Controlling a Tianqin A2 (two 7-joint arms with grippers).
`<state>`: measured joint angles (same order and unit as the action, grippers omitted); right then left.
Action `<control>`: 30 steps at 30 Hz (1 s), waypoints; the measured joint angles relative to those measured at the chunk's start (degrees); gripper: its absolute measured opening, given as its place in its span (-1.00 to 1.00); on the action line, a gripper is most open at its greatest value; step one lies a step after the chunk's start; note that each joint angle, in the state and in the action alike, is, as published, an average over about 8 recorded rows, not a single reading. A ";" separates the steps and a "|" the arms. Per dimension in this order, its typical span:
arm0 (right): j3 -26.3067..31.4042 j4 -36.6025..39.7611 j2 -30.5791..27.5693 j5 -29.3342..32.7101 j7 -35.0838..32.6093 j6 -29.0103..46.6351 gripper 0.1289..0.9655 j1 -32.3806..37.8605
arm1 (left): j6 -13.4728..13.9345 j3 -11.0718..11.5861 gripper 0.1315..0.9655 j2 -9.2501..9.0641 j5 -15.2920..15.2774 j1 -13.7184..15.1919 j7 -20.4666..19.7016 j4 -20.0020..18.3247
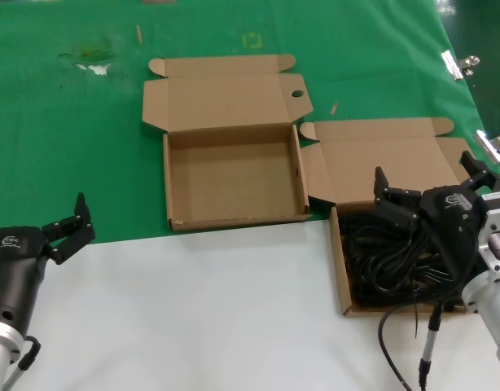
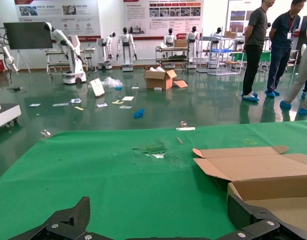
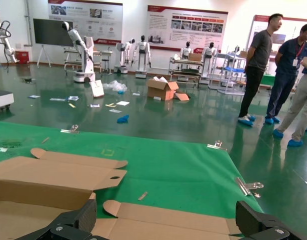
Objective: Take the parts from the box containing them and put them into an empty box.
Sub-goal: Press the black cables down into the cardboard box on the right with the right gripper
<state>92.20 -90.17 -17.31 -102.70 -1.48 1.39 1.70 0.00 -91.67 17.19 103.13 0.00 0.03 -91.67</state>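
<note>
The empty box (image 1: pixel 234 175) lies open in the middle of the green cloth, its lid flap folded back with a small round hole (image 1: pixel 297 94) near one corner. To its right sits the box containing the parts (image 1: pixel 341 269), its plain lid flap (image 1: pixel 380 155) laid back. Black looped power cords (image 1: pixel 388 252) fill it. My right gripper (image 1: pixel 429 183) hovers open above the cords, near the lid hinge, holding nothing; its wrist view shows the plain flap (image 3: pixel 183 220) between the spread fingers (image 3: pixel 83 217). My left gripper (image 1: pixel 75 224) rests open at the near left, away from both boxes.
Metal clips (image 1: pixel 458 63) pin the green cloth along its right edge. A torn patch (image 1: pixel 91 61) marks the cloth at the far left. White tabletop (image 1: pixel 217 309) spans the front. A thin cable (image 1: pixel 425 342) hangs from my right arm. People stand beyond the table.
</note>
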 joint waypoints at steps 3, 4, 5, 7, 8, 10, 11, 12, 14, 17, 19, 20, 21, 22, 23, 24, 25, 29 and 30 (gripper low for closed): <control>0.00 0.00 0.00 0.00 0.00 0.00 1.00 0.00 | 0.00 0.00 1.00 0.00 0.00 0.00 0.00 0.00; 0.00 0.00 0.00 0.00 0.00 0.00 1.00 0.00 | 0.00 0.00 1.00 0.00 0.00 0.00 -0.01 0.00; 0.00 0.00 0.00 0.00 0.00 0.00 1.00 0.00 | 0.00 0.00 1.00 0.00 0.00 0.00 -0.01 0.00; 0.00 0.00 0.00 0.00 0.00 0.00 1.00 0.00 | 0.00 0.00 1.00 0.00 0.00 0.00 -0.02 0.00; 0.00 0.00 0.00 0.00 0.00 0.00 1.00 0.00 | 0.00 0.00 1.00 0.00 0.00 0.00 -0.02 0.00; 0.00 0.00 0.00 0.00 0.00 0.00 1.00 0.00 | 0.00 0.00 1.00 0.00 0.00 0.00 -0.03 0.00; 0.00 0.00 0.00 0.00 0.00 0.00 1.00 0.00 | 0.00 0.00 1.00 0.00 0.00 0.00 -0.03 0.00; 0.00 0.00 0.00 0.00 0.00 0.00 1.00 0.00 | 0.00 0.00 1.00 0.00 0.00 0.00 -0.03 0.00; 0.00 0.00 0.00 0.00 0.00 0.00 1.00 0.00 | 0.00 0.00 1.00 0.00 0.00 0.00 -0.03 0.00; 0.00 0.00 0.00 0.00 0.00 0.00 1.00 0.00 | 0.00 0.00 1.00 0.00 0.00 0.00 -0.03 0.00; 0.00 0.00 0.00 0.00 0.00 0.00 1.00 0.00 | 0.00 0.00 1.00 0.00 0.00 0.00 -0.03 0.00; 0.00 0.00 0.00 0.00 0.00 0.00 1.00 0.00 | 0.00 0.00 1.00 0.00 0.00 0.00 -0.03 0.00; 0.00 0.00 0.00 0.00 0.00 0.00 1.00 0.00 | 0.00 0.00 0.99 0.00 0.00 0.00 -0.03 0.00; 0.00 0.00 0.00 0.00 0.00 0.00 1.00 0.00 | 0.00 0.00 0.99 0.00 0.00 0.00 -0.03 0.00; 0.00 0.00 0.00 0.00 0.00 0.00 1.00 0.00 | 0.00 0.00 0.98 0.00 0.00 0.00 -0.03 0.00; 0.00 0.00 0.00 0.00 0.00 0.00 1.00 0.00 | 0.00 0.00 0.97 0.00 0.00 0.00 -0.03 0.00; 0.00 0.00 0.00 0.00 0.00 0.00 1.00 0.00 | 0.00 0.00 0.97 0.00 0.00 0.00 -0.03 0.00; 0.00 0.00 0.00 0.00 0.00 0.00 1.00 0.00 | 0.00 0.00 0.94 0.00 0.00 0.00 -0.03 0.00; 0.00 0.00 0.00 0.00 0.00 0.00 1.00 0.00 | 0.00 0.00 0.92 0.00 0.00 0.00 -0.03 0.00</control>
<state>92.20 -90.17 -17.31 -102.70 -1.48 1.39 1.70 0.00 -91.67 17.19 103.13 0.00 0.00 -91.67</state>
